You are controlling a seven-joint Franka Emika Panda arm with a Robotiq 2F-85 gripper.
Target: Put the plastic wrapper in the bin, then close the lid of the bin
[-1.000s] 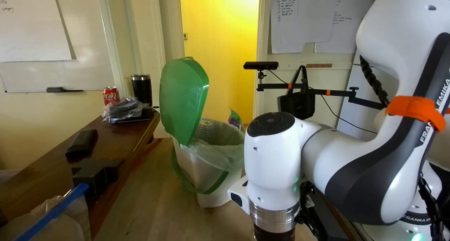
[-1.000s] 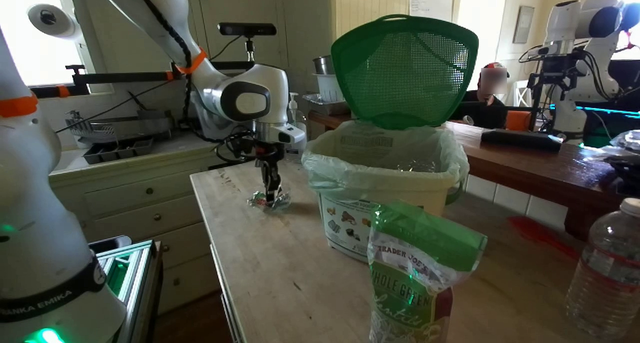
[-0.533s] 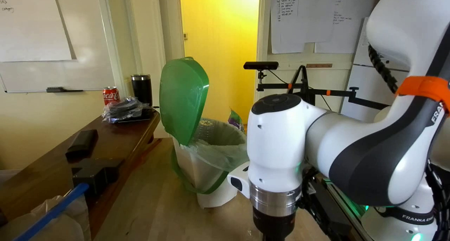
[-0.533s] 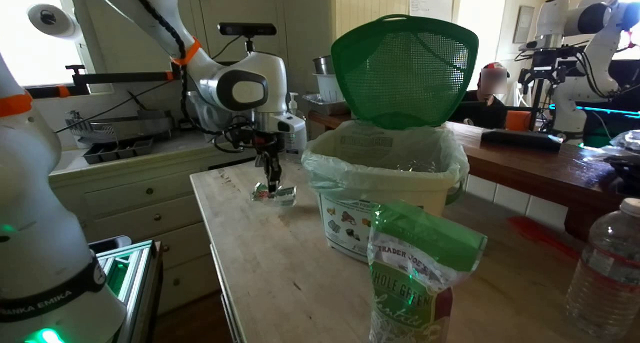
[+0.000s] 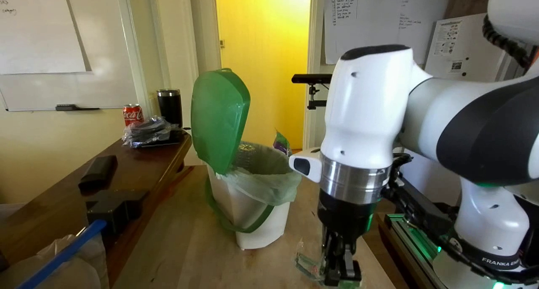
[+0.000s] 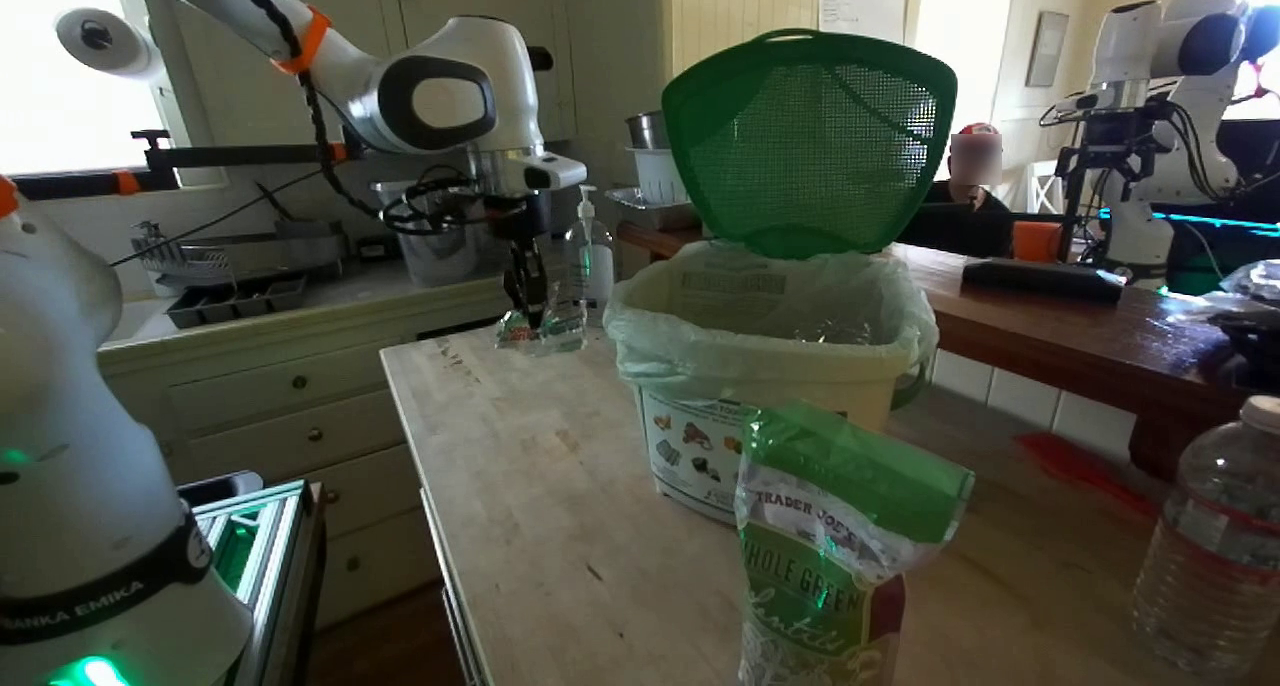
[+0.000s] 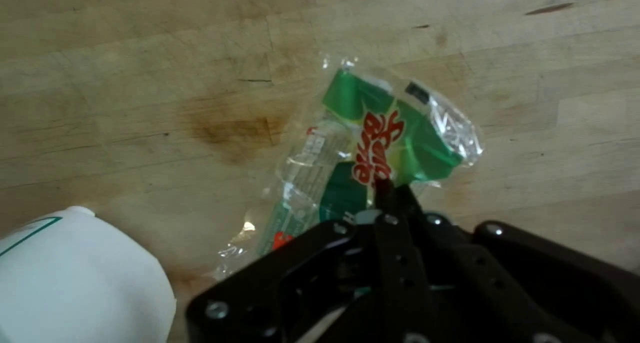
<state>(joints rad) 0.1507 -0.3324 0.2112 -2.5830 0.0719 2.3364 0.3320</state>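
Pincer [image 7: 395,190]: jaws pressed together, pinching the printed plastic wrapper [image 7: 362,143] over the tabletop [image 7: 150,83], outside the bin [image 5: 248,202]. Expect light, limp, slippery film that tears easily; grip a gathered middle fold, since loose ends may trail and snag.

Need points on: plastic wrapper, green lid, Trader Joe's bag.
Plastic wrapper [image 7: 374,148]: in the wrist view, on its red lettering.
Green lid [image 6: 810,146]: in an exterior view, middle of its perforated face.
Trader Joe's bag [image 6: 825,558]: in an exterior view, on its printed front, below the brand name.
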